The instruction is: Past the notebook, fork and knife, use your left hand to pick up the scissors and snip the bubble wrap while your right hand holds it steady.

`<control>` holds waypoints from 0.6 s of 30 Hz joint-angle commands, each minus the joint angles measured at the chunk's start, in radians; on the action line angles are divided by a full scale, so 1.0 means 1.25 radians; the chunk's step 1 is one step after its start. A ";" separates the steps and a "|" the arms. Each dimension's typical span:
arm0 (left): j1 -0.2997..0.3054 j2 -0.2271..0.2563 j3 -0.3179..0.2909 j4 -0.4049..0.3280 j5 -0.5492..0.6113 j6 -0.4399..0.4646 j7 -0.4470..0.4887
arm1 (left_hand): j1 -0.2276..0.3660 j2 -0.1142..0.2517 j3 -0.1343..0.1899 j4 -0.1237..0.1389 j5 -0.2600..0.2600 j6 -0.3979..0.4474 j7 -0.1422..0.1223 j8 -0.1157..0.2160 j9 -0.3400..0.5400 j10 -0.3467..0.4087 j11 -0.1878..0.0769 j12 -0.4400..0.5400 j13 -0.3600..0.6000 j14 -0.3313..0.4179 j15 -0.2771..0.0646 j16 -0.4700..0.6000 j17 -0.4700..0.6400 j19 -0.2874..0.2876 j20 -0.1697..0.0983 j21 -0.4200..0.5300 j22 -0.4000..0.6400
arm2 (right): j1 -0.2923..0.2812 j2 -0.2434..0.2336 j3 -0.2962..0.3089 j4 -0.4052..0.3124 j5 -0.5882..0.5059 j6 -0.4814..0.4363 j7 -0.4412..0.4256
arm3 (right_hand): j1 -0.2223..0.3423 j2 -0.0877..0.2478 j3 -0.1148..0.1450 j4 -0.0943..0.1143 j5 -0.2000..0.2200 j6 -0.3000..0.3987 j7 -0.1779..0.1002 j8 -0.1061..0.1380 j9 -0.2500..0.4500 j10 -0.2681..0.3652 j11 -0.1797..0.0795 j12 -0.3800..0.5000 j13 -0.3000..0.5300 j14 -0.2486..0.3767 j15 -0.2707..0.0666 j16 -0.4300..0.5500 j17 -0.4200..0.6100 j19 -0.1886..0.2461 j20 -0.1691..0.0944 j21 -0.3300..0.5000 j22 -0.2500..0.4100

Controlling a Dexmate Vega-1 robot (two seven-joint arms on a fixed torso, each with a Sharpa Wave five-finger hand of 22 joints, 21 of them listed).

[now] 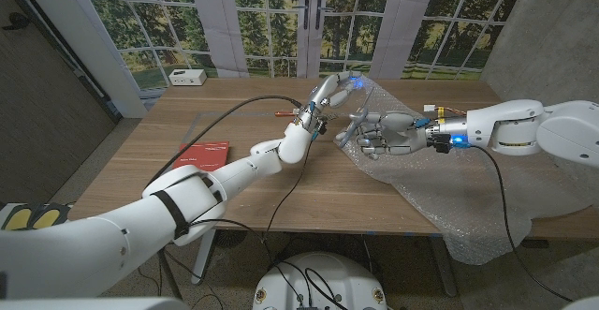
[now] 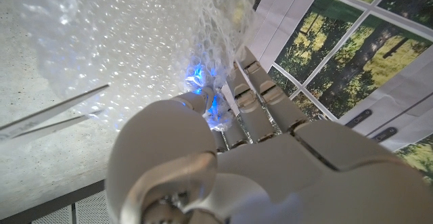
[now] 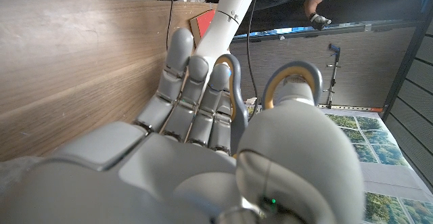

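Fingers (image 3: 193,95) of right hand (image 1: 386,134) gripping scissors (image 1: 346,132), blades parted, long axis pointing toward left hand (image 1: 329,90), pinching bubble wrap (image 1: 440,198)

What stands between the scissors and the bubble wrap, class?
Nothing visible does. The scissors, held in the right hand, point their blades straight at the bubble wrap, which the left hand holds up off the table.

Bare table (image 1: 281,184) between red notebook (image 1: 203,154) and bubble wrap (image 1: 440,193); cables across it.
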 commanded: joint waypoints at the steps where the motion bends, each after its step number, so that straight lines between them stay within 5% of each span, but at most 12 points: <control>1: 0.005 0.023 0.004 -0.030 0.012 -0.010 0.002 | 0.000 0.000 0.003 -0.004 -0.002 0.006 0.001 -0.004 0.003 0.008 0.002 0.004 0.004 0.002 -0.068 -0.001 0.003 -0.005 -0.019 0.006 -0.001 | -0.006 -0.005 0.013 -0.013 0.002 -0.002 -0.014 | 0.001 0.008 -0.004 -0.003 -0.001 -0.002 0.006 0.005 0.001 0.001 -0.004 0.007 0.004 0.007 -0.109 -0.001 0.004 0.006 -0.059 -0.001 0.002; 18: 0.011 0.035 -0.011 -0.050 0.024 -0.021 -0.001 | -0.002 0.000 0.002 -0.004 -0.001 0.006 -0.002 -0.007 0.003 0.008 0.002 0.003 0.004 0.000 -0.067 -0.002 0.004 -0.008 -0.019 0.008 -0.001 | 0.026 -0.005 0.000 -0.022 -0.007 -0.015 -0.022 | 0.004 0.012 -0.008 -0.003 -0.001 -0.002 0.006 0.005 0.001 0.001 -0.005 0.007 0.002 0.007 -0.109 -0.002 0.005 0.008 -0.060 -0.004 -0.003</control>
